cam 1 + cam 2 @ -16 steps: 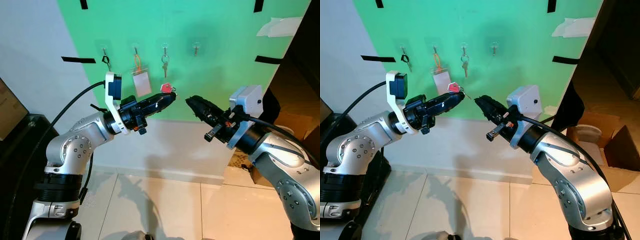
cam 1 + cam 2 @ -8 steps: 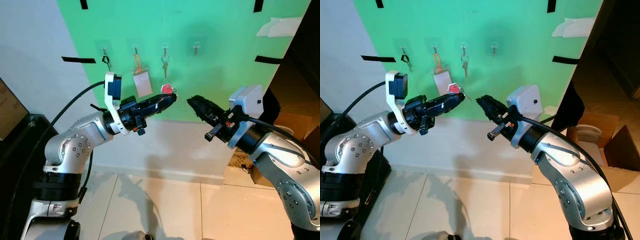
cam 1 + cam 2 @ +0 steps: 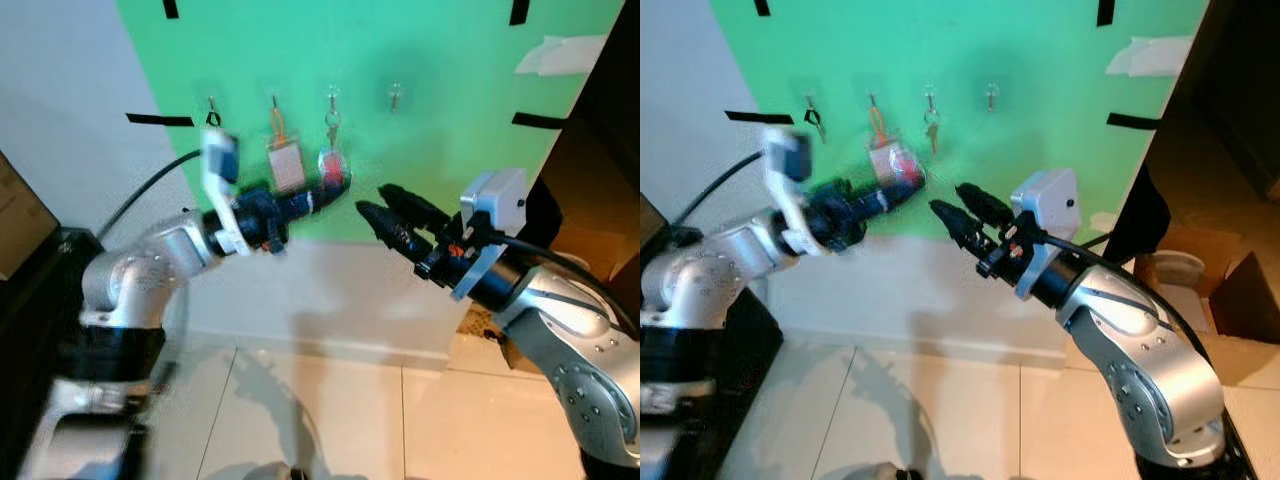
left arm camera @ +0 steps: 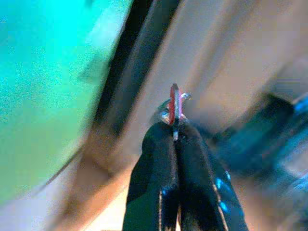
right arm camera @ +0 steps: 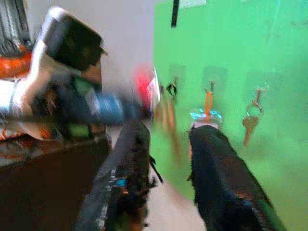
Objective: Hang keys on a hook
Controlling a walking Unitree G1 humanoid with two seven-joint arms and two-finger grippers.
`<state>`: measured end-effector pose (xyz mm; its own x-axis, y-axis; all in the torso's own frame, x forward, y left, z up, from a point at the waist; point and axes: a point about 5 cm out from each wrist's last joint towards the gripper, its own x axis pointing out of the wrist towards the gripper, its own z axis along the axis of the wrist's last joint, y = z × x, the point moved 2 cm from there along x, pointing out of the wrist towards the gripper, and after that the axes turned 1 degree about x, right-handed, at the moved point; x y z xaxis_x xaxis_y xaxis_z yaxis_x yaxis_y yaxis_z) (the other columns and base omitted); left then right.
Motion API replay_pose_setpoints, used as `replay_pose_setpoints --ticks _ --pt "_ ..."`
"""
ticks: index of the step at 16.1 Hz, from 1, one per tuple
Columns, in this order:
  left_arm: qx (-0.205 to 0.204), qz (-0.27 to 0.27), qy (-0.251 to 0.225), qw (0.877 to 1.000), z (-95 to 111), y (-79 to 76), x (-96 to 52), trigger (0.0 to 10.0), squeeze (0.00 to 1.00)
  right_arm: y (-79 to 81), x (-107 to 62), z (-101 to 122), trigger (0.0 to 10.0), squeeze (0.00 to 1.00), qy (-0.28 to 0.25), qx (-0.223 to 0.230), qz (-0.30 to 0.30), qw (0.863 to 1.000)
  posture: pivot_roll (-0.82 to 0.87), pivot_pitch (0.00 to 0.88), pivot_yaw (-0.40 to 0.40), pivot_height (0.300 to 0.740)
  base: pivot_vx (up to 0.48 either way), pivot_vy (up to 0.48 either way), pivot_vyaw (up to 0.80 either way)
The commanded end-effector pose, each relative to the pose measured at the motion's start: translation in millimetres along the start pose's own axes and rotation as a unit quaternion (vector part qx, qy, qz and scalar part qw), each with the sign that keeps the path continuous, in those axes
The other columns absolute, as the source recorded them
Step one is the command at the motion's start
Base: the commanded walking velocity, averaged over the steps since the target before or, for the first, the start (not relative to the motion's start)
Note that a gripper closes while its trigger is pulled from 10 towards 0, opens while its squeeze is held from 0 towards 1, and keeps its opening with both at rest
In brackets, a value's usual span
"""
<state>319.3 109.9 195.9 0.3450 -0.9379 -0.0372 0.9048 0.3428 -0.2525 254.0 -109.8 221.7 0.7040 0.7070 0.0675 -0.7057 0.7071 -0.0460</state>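
My left gripper (image 3: 335, 184) is shut on a red key tag (image 3: 336, 177) and holds it up close to the green wall, just below the hanging keys (image 3: 331, 128); the arm is blurred. In the left wrist view the red tag (image 4: 173, 103) stands edge-on in the pinched fingertips (image 4: 163, 137). Of the hooks on the wall, the rightmost hook (image 3: 396, 94) is bare; the others carry a black item (image 3: 213, 119), an orange-strapped card (image 3: 285, 160) and the keys. My right gripper (image 3: 381, 206) is open, just right of the tag, holding nothing.
Black tape strips (image 3: 159, 120) mark the green wall, and a white paper (image 3: 560, 50) is stuck at its upper right. Cardboard boxes (image 3: 1240, 290) stand in the dark opening on the right. A dark cabinet (image 3: 30, 300) stands at the left. Pale floor tiles (image 3: 330, 420) lie below.
The right gripper has opened its fingers and reached a little left toward the tag. The left arm is now blurred, shifted slightly up toward the wall with the tag.
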Motion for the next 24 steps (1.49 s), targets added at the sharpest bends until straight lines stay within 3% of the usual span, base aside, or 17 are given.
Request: replay_pose_setpoints --ticks 1,2,3,7,12,21,22,23,24 --pt "0.062 0.049 0.115 0.99 -29.0 14.2 -4.2 10.0 0.0 0.0 -2.5 -7.5 10.0 1.0 0.024 -0.008 -0.003 1.0 -0.17 0.0 0.086 0.74 0.0 0.0 0.0" --pt "0.122 0.078 0.195 0.97 -42.0 24.9 -13.0 10.0 0.0 2.5 -3.9 -14.7 10.0 1.0 0.045 -0.017 0.003 0.999 -0.17 0.0 0.087 0.74 0.0 0.0 0.0" --pt "0.125 0.083 0.201 0.968 -42.4 27.0 -14.5 10.0 0.0 3.8 -4.3 -16.7 10.0 1.0 0.05 -0.018 0.006 0.999 -0.17 0.0 0.087 0.74 0.0 0.0 0.0" --pt "0.098 0.075 0.146 0.982 -27.0 25.8 -10.2 10.0 0.0 9.6 -5.1 -20.9 10.0 1.0 0.061 -0.013 0.021 0.998 -0.17 0.0 0.089 0.74 0.0 0.0 0.0" --pt "0.074 -0.009 0.054 0.996 -0.4 9.2 -4.4 10.0 0.0 1.4 -6.7 -42.1 10.0 1.0 0.115 -0.047 -0.013 0.992 -0.17 0.0 0.087 0.74 0.0 0.0 0.0" --pt "0.096 -0.08 0.083 0.989 13.5 1.7 -8.7 10.0 0.0 7.7 8.1 -40.0 10.0 1.0 0.095 -0.048 -0.013 0.994 -0.15 0.0 0.101 0.74 0.0 0.0 0.0" --pt "0.1 -0.09 0.09 0.987 14.7 1.3 -8.1 10.0 0.0 8.7 10.5 -41.8 10.0 0.53 0.095 -0.04 -0.014 0.995 -0.15 0.0 0.105 0.74 0.0 0.0 0.0" --pt "0.101 -0.093 0.092 0.986 15.3 1.1 -8.2 10.0 0.0 8.8 11.3 -42.1 10.0 0.0 0.094 -0.037 -0.016 0.995 -0.15 0.0 0.107 0.74 0.0 0.0 0.0" --pt "0.103 -0.102 0.093 0.985 18.0 0.2 -8.3 10.0 0.0 7.9 13.9 -42.0 10.0 0.0 0.086 -0.025 -0.021 0.996 -0.15 0.0 0.11 0.74 0.0 0.0 0.0"
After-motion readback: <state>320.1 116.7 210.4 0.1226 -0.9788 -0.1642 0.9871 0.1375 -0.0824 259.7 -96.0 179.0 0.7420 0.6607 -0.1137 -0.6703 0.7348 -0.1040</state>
